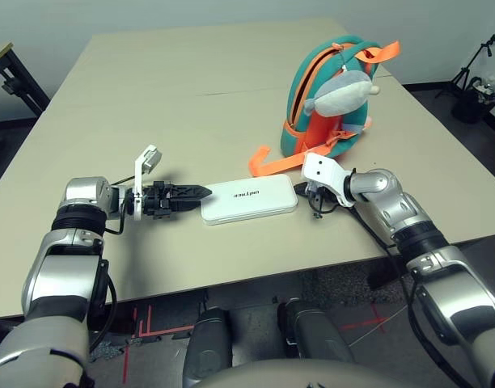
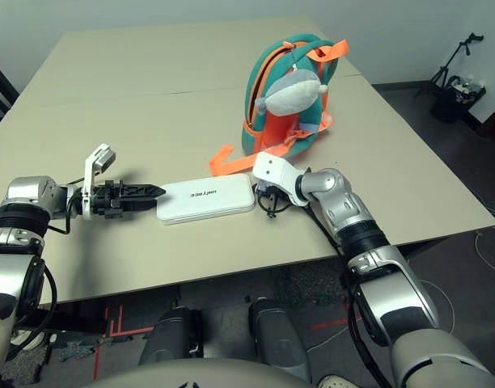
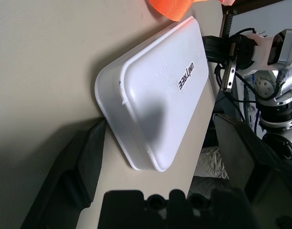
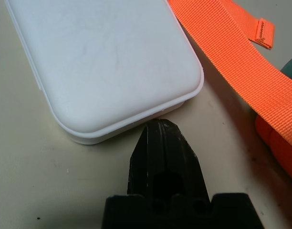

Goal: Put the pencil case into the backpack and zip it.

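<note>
Left pincer (image 1: 200, 192), right pincer (image 4: 161, 128) flanking pencil case (image 1: 249, 199)

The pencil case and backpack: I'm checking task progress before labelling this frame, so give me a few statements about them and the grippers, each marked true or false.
1. The pencil case lies flat on the table, outside the backpack. True.
2. The backpack lies on its side. False: it stands upright, with its plush animal facing the robot.
3. The right gripper is shut, its tip at one short end of the case. True.
4. The left gripper holds the case off the table. False: its fingers are spread apart at the other short end, and the case rests on the table.
5. An orange strap lies on the table between the case and the backpack. True.
</note>
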Available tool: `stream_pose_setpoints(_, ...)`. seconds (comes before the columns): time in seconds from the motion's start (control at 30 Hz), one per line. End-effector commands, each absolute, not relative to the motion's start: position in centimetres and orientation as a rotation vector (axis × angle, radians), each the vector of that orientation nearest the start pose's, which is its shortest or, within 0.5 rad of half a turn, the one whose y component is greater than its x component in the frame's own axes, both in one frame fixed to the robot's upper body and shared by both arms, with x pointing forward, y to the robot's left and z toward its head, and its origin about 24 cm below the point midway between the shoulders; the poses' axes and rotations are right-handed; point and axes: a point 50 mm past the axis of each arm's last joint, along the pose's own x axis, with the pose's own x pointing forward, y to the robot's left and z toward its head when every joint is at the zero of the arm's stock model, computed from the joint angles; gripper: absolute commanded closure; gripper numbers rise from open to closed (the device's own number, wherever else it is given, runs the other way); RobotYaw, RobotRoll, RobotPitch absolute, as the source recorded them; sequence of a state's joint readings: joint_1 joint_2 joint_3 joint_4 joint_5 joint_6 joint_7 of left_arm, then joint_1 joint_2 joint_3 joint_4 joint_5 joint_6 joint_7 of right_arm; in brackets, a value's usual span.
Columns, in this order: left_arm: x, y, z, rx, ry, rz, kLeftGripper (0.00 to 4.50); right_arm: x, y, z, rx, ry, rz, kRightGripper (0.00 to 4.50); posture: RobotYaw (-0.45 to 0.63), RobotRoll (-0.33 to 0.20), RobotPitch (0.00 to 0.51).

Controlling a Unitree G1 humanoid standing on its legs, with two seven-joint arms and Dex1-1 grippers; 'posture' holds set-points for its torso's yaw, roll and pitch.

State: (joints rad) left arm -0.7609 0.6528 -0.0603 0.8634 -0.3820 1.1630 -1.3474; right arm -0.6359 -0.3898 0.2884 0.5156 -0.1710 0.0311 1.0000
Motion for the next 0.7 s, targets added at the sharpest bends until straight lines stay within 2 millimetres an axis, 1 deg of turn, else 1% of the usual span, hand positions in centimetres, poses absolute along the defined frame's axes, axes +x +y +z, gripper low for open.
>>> stream_pose_setpoints(0.03, 29.2, 25.5, 6.3, -0.736, 1.086, -0.769, 0.0, 32.9, -11.0, 7.7, -0.668, 0.273, 1.233, 4.45, -0.08, 0.0, 0.079)
stream_pose_setpoints(0.23, 29.2, 25.0, 6.1, -0.746, 1.088, -0.779, 0.0, 32.6, -9.7, 7.7, -0.656, 0.265, 1.267, 4.45, -0.09, 0.0, 0.081)
stream_pose_setpoints(0.47, 29.1, 24.9, 6.1, -0.747, 1.088, -0.784, 0.0, 32.5, -9.0, 7.7, -0.651, 0.265, 1.283, 4.45, -0.09, 0.0, 0.083)
stream_pose_setpoints(0.57, 29.1, 24.9, 6.1, -0.743, 1.091, -0.783, 0.0, 32.7, -9.4, 8.0, -0.661, 0.265, 1.274, 4.45, -0.09, 0.0, 0.083)
stream_pose_setpoints(0.7, 29.1, 25.5, 6.5, -0.739, 1.082, -0.77, 0.0, 33.3, -11.1, 8.3, -0.689, 0.283, 1.229, 4.45, -0.08, 0.0, 0.082)
